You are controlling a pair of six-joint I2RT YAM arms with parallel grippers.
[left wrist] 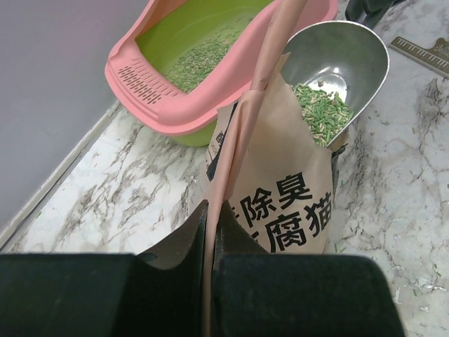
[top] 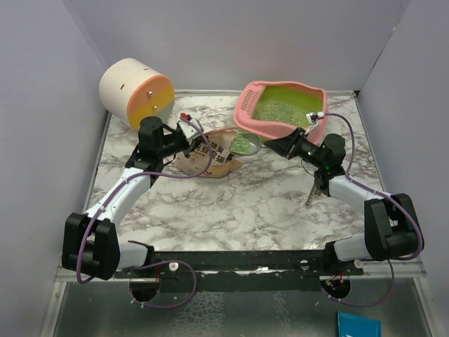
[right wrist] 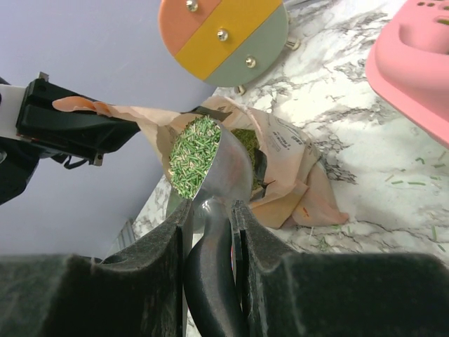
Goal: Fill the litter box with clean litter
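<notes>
Left gripper (left wrist: pixel 209 210) is pressed together on the upper edge of the litter bag (left wrist: pixel 280 189), propping its mouth open. Right gripper (right wrist: pixel 210 210) clamps the handle of the metal scoop (top: pixel 245 143), which is loaded with clean litter (right wrist: pixel 193 158) between the bag and the litter box (top: pixel 252 95).

Hazard: rolling the scoop, or striking the pink rim, would likely scatter granules onto the table (top: pixel 245 203). If the bag edge slips, the bag may collapse.

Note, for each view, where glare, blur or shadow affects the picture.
Top external: even light, soft shadows on the table. Left wrist: glare on the scoop; left claw, pinching the bag, dark and blurred. Right wrist: right claw blurred, clean litter sharp.
</notes>
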